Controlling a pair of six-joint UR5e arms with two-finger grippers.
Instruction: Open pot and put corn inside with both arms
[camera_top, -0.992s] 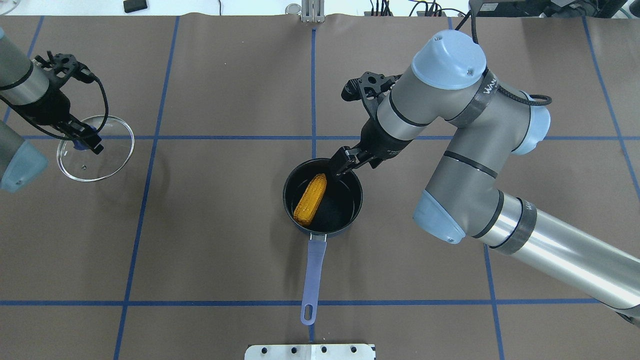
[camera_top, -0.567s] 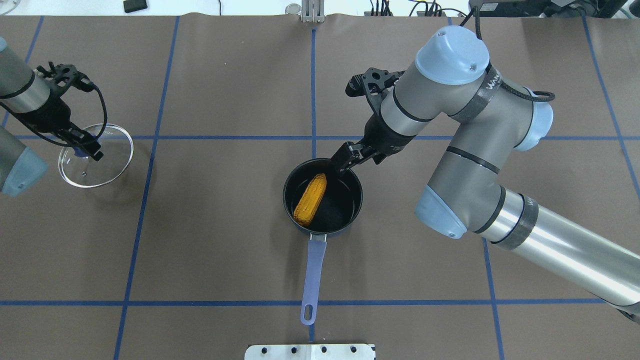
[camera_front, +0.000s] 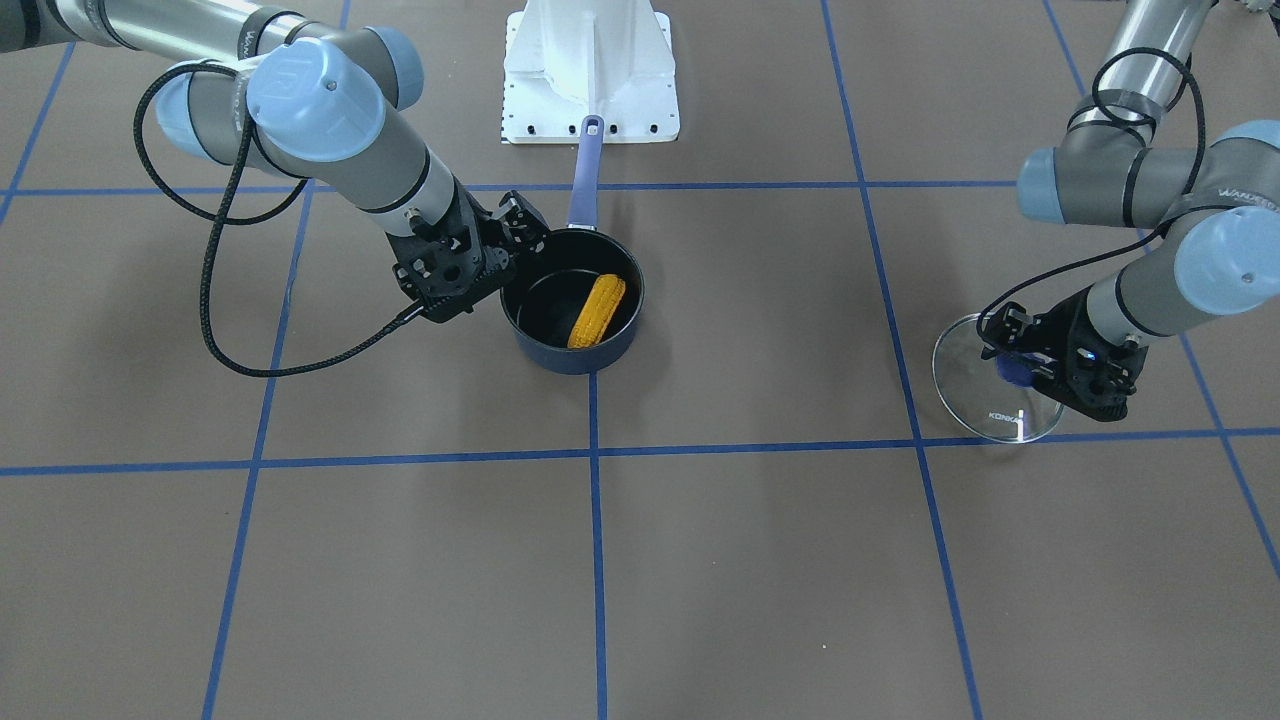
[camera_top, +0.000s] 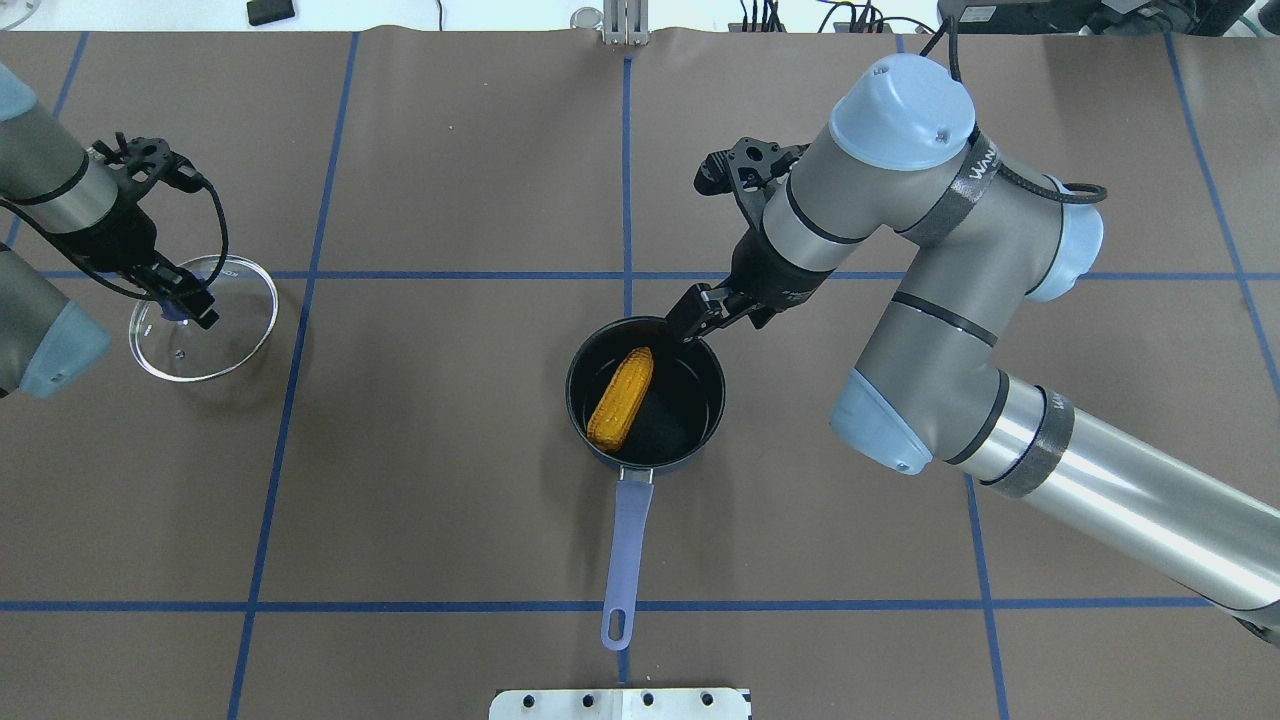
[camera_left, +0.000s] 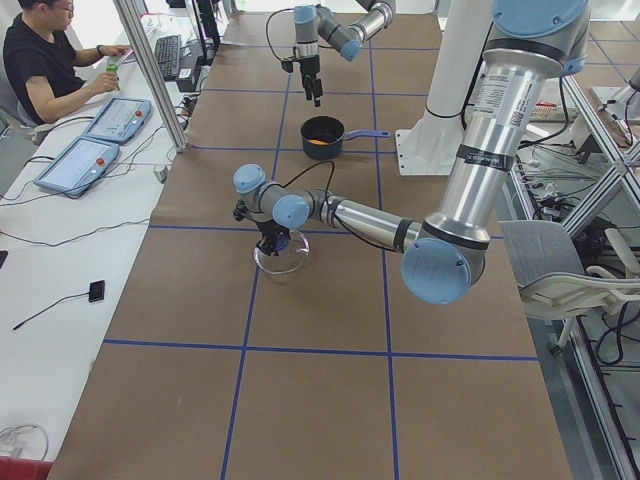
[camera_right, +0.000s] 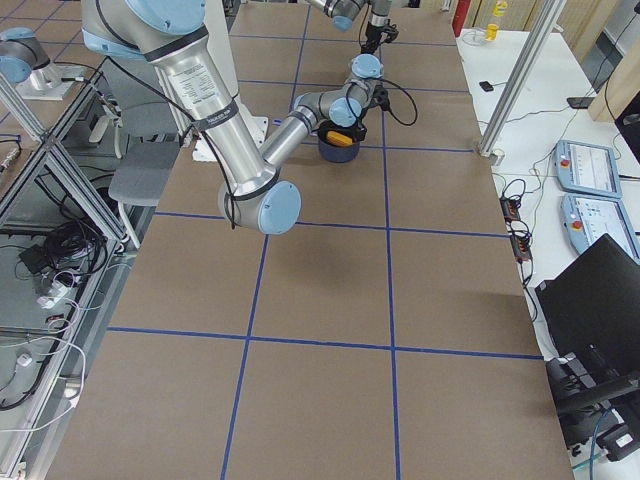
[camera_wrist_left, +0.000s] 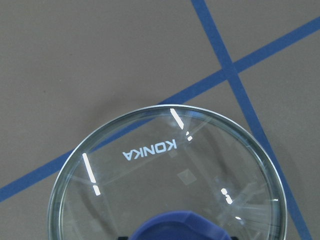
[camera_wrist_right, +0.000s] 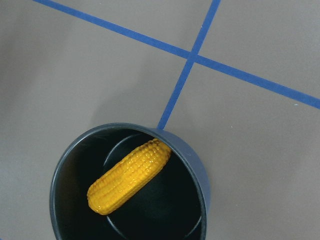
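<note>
1. Table (camera_top: 450, 480): matte brown sheet with a grid of blue tape lines. A white metal plate (camera_top: 620, 703) sits at the robot's edge.
2. Pot (camera_top: 685, 410): a small round saucepan with a dark navy wall and a black inside. It stands open near the table's middle, on a tape line.
3. Handle (camera_top: 628, 545): long, flat and lavender-blue, with a hanging hole at its end. It points toward the robot's base.
4. Corn (camera_top: 621, 398): a yellow-orange cob with bumpy rows of kernels. It lies slantwise inside the pot, one end up against the inner wall.
5. Right tool (camera_top: 690, 325): black, hanging over the pot's far rim. Its jaws are parted with nothing between them, and it is clear of the corn.
6. Lid (camera_top: 228, 335): a round disc of clear glass with a silvery edge, white "KONKA" print and glare streaks. It is well apart from the pot, on the robot's left side.
7. Knob (camera_wrist_left: 182, 227): smooth, rounded and blue, at the lid's centre.
8. Left tool (camera_top: 185, 300): clenched on the knob. I cannot tell whether the lid's rim touches the table.
</note>
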